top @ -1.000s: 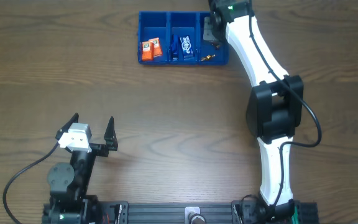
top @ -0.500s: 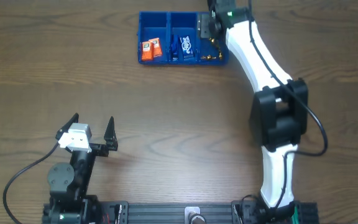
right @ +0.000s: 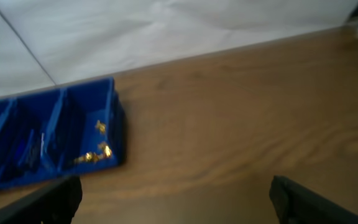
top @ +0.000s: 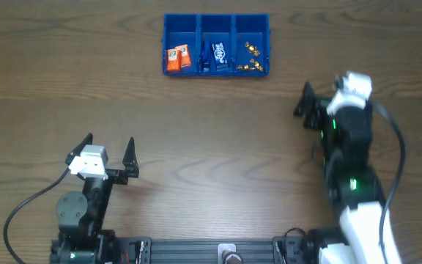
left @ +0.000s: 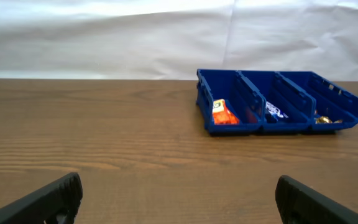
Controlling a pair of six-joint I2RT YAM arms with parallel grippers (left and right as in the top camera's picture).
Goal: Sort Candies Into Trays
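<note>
A blue three-compartment tray (top: 162, 44) sits at the table's far middle. Orange candies (top: 178, 59) lie in its left compartment, a blue-wrapped candy (top: 219, 53) in the middle one, and small gold candies (top: 252, 57) in the right one. My right gripper (top: 308, 110) hangs open and empty over bare wood, to the right of the tray and nearer than it; its wrist view shows the tray (right: 115, 99) and gold candies (right: 98, 152) off to one side. My left gripper (top: 110, 155) stands open and empty at the near left, facing the tray (left: 241, 129) from far off.
Bare wooden table lies all around the tray. A white sheet (left: 104, 37) hangs behind the table's far edge. Black cables loop beside both arm bases at the near edge.
My right arm has pulled back from over the tray's right compartment to the right side of the table. Gold candies now show in that compartment. The left arm has not moved.
</note>
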